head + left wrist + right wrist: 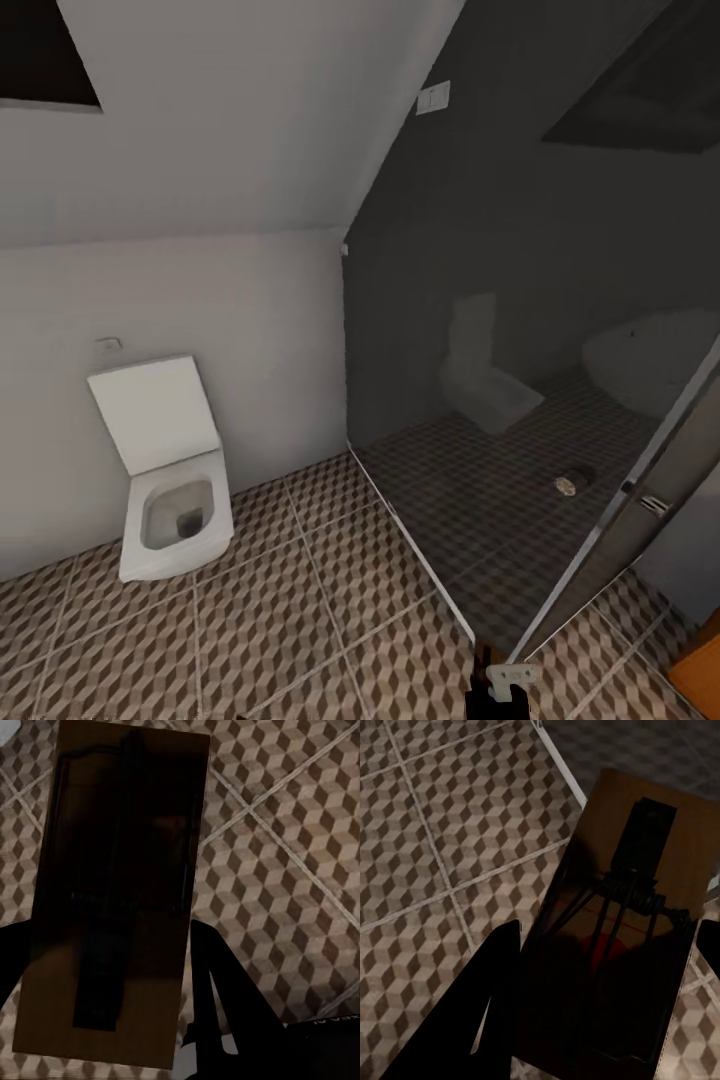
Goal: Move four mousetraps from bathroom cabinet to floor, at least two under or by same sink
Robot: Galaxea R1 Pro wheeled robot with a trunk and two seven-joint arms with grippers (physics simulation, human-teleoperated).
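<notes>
Wrist views: each jaws pair grips mousetrap (112, 907), (619, 937); no readable writing.

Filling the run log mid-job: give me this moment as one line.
left gripper: shut on mousetrap | right gripper: shut on second mousetrap | below: cube-pattern bathroom floor | ahead: toilet, glass shower panel

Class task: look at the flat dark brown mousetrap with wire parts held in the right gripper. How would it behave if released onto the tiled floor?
The flat dark brown mousetrap looks like a stiff plate, so it probably lands flat on the cube-patterned tiled floor without rolling. Its thin wire spring looks fragile, perhaps snapping shut.
</notes>
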